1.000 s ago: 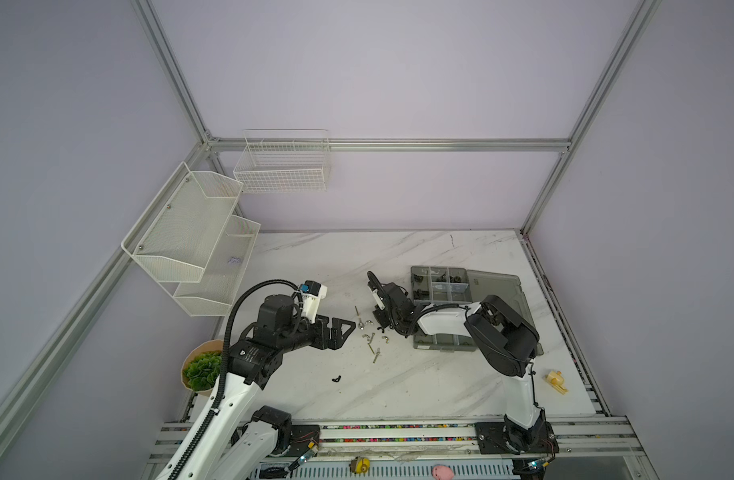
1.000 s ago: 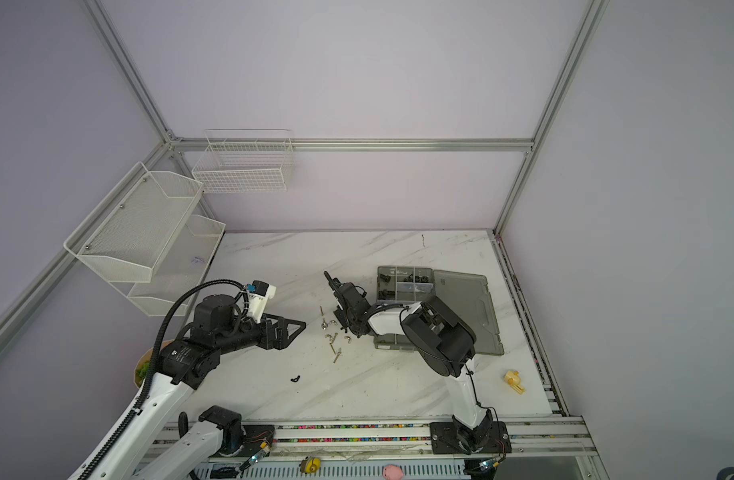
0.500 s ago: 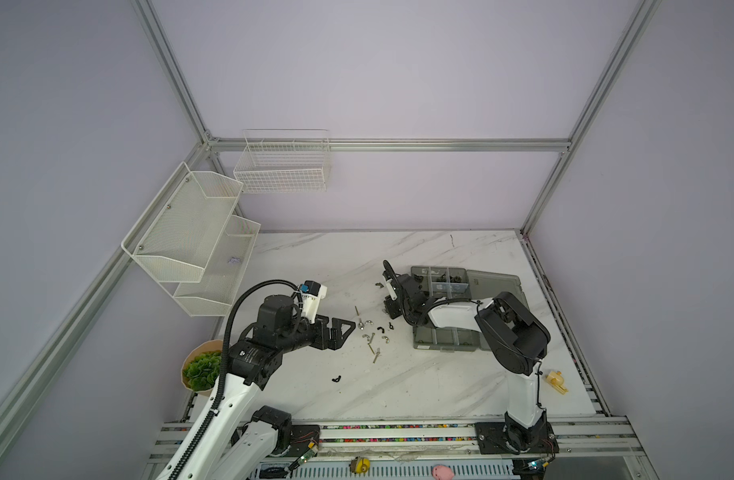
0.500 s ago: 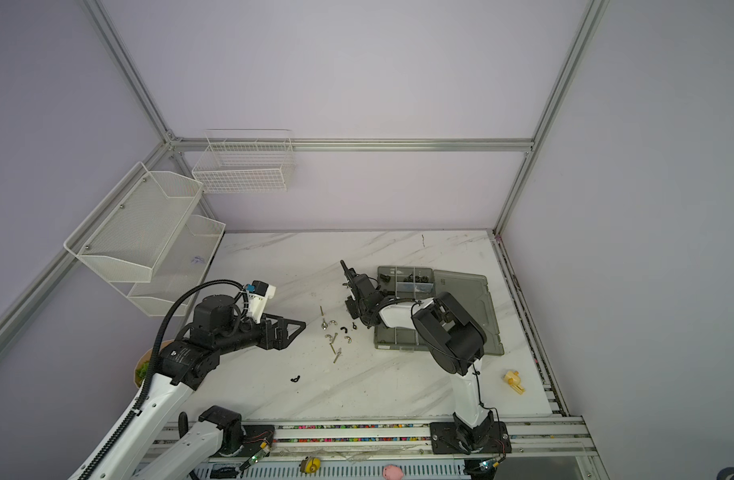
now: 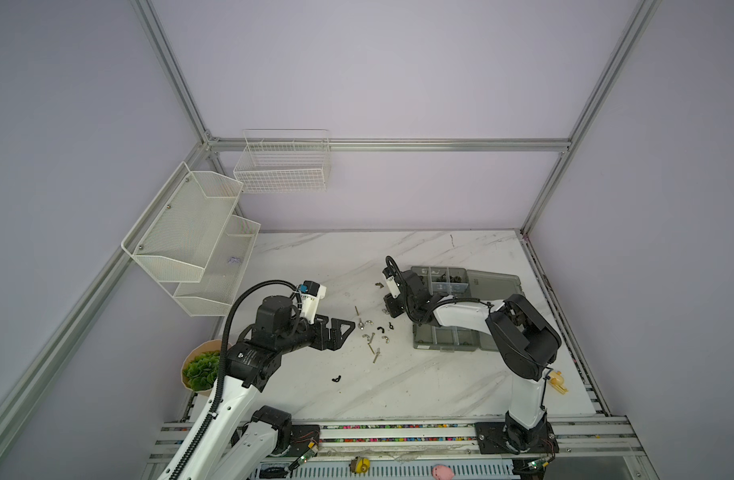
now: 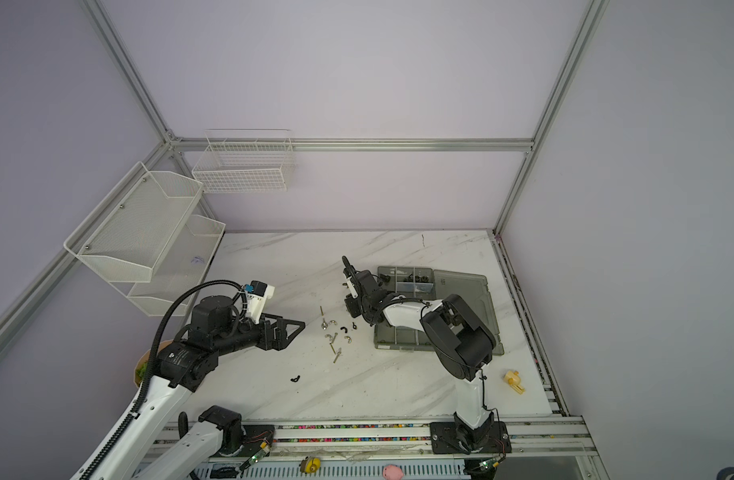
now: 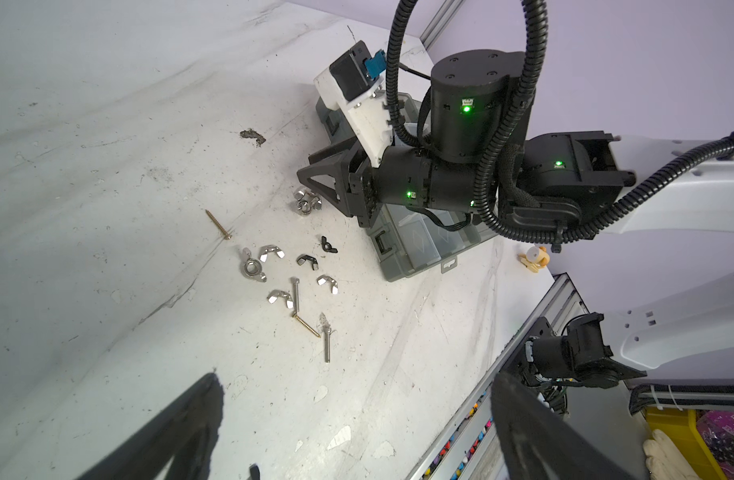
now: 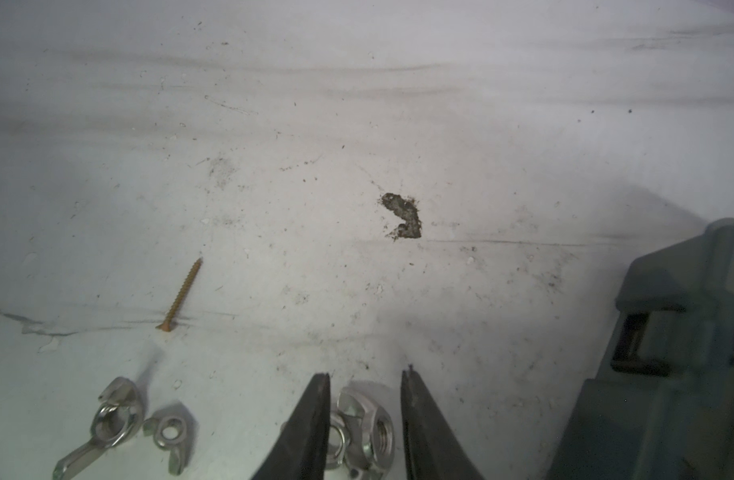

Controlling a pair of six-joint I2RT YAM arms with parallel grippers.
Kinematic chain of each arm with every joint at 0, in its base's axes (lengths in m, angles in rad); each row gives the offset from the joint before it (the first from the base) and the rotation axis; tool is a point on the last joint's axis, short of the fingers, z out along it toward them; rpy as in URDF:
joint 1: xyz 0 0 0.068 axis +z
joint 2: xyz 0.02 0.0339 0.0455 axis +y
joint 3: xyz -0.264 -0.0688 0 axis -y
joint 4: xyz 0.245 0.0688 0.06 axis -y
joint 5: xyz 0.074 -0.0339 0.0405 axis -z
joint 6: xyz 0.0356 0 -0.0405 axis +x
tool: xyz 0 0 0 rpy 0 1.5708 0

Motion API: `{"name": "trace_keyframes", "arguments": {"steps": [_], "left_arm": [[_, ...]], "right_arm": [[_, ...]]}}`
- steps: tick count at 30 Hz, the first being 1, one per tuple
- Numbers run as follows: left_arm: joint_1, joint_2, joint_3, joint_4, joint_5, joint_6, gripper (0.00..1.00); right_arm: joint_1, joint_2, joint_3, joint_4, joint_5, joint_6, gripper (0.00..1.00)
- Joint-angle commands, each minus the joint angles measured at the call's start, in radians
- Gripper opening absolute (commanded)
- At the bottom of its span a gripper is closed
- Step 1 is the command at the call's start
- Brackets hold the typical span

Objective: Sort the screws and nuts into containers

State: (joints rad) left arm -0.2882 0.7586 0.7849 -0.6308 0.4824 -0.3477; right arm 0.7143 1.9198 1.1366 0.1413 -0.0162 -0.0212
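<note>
the right gripper [image 8: 364, 378] has opened a little; its jaws stand partly apart around 1 clump of silver nuts [image 8: 363, 434], holding nothing. this clump lies at 9 o'clock of the organizer box [image 5: 496, 286], so the pick is not yet made.

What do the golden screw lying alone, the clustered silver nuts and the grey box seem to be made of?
The golden screw: probably brass-plated steel, matte yellow thread.
The clustered silver nuts: likely plated or stainless steel, bright reflective faces.
The grey box: seemingly plastic, dull moulded edges.
</note>
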Motion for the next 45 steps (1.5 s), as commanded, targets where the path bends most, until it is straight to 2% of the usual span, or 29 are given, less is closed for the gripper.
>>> {"name": "trace_keyframes", "arguments": {"steps": [1,13,22,25,29,45], "left_arm": [[0.006,-0.014,-0.033,0.02,0.009,0.006,1.0],[0.003,-0.006,-0.035,0.023,0.005,0.002,0.99],[0.003,0.004,-0.036,0.02,-0.013,0.003,1.0],[0.003,0.016,-0.034,0.019,-0.01,0.004,1.0],[0.002,0.029,-0.032,0.016,-0.011,0.007,1.0],[0.003,0.013,-0.032,0.014,-0.018,0.005,1.0]], "right_arm": [[0.004,0.004,0.023,-0.023,-0.058,-0.028,0.32],[0.022,0.048,0.146,-0.24,-0.126,-0.044,0.37],[0.046,0.091,0.232,-0.39,-0.061,-0.034,0.37],[0.047,0.098,0.241,-0.412,0.004,-0.024,0.37],[0.048,0.108,0.245,-0.419,0.012,-0.02,0.37],[0.048,0.159,0.268,-0.428,0.028,-0.02,0.23]]}}
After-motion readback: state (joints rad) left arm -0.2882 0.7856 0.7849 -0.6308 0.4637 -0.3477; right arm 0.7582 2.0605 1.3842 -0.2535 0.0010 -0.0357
